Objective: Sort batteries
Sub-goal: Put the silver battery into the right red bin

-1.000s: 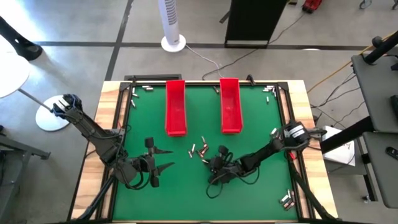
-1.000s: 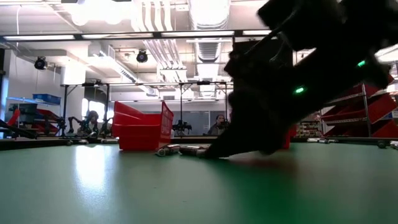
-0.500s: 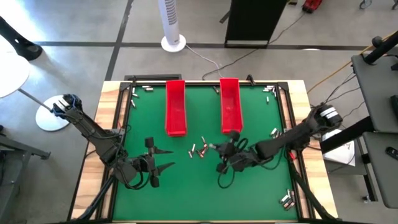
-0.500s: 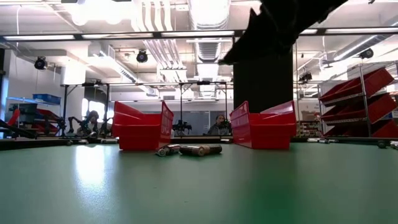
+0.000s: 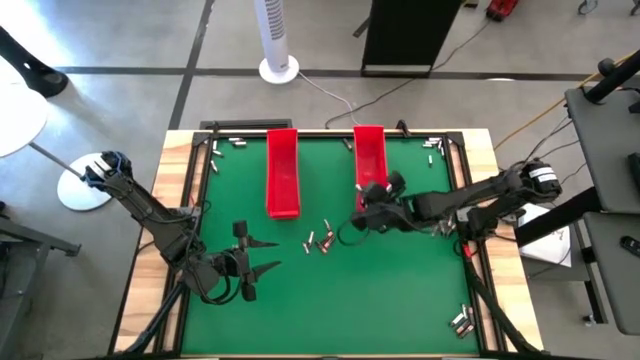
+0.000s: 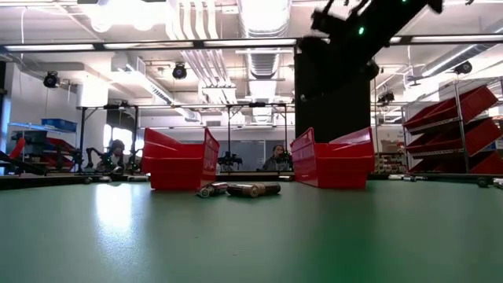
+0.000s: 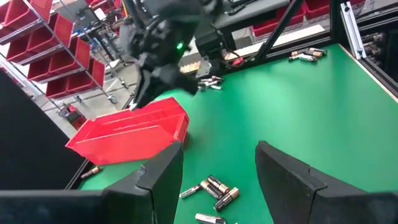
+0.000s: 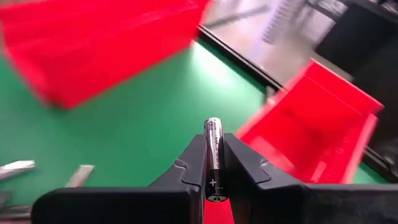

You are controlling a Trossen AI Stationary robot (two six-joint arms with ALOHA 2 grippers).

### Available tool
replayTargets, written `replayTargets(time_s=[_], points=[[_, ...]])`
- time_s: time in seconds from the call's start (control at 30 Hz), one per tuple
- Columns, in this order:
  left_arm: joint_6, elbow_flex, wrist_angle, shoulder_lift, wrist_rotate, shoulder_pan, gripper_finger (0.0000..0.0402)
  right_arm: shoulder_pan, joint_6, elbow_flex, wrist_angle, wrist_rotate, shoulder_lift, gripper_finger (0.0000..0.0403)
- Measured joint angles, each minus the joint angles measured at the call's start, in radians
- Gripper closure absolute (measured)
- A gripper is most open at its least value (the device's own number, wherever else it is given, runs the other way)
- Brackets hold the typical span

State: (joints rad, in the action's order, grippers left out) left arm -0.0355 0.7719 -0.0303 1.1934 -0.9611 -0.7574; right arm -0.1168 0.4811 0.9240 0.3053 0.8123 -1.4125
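Two long red trays (image 5: 283,172) (image 5: 370,160) lie side by side at the far middle of the green mat. Several loose batteries (image 5: 320,240) (image 6: 240,189) (image 7: 211,190) lie on their sides just in front of the trays. My right gripper (image 5: 365,200) (image 7: 135,102) hangs above the near end of the right tray, shut on one silvery battery (image 8: 213,146). My left gripper (image 5: 272,256) (image 7: 217,168) waits open above the near left of the mat, pointing toward the loose batteries with nothing between its fingers. My right gripper pinches the battery's long sides (image 8: 213,163) between its two fingers. The battery lies along the fingers, and its far end (image 8: 213,124) sticks out past the fingertips. The fingers slant down, coming from the table's right. The battery is lifted clear of the mat.
More batteries lie in the mat's corners: far left (image 5: 222,145), far right (image 5: 432,145) and near right (image 5: 460,322). A raised black frame (image 5: 462,190) borders the mat. A white tower fan (image 5: 277,40) stands beyond the far edge.
My right gripper has risen from the loose batteries on the mat and gone toward the far edge, up to the near end of the right tray. It stays shut and carries the battery clear of the mat. Its fingers have tipped from steeply down toward level.
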Motion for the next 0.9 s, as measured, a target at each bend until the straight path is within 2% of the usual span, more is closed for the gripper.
replayTargets(time_s=[0.17,0.33,0.53,0.7,0.83,0.9], points=[[0.001,0.0,-0.003,0.0,0.0,0.0,0.0222,0.098,0.043,-0.02,0.017,0.001,-0.01,0.0366],[0.001,0.0,-0.018,0.0,0.0,0.0,0.0222,0.152,0.081,-0.038,0.013,0.001,-0.012,0.0328],[0.001,0.0,-0.019,0.0,0.0,0.0,0.0222,0.157,0.085,-0.043,0.012,-0.006,-0.01,0.0282],[0.001,0.0,-0.019,0.0,0.0,0.0,0.0222,0.109,0.035,-0.024,0.002,-0.009,0.005,0.0259],[0.001,0.0,-0.019,0.0,-0.001,0.0,0.0222,0.014,-0.099,-0.008,-0.081,-0.011,0.009,0.0249],[0.001,0.0,-0.019,0.0,-0.001,0.0,0.0222,-0.041,-0.182,-0.008,-0.151,-0.057,0.002,0.0246]])
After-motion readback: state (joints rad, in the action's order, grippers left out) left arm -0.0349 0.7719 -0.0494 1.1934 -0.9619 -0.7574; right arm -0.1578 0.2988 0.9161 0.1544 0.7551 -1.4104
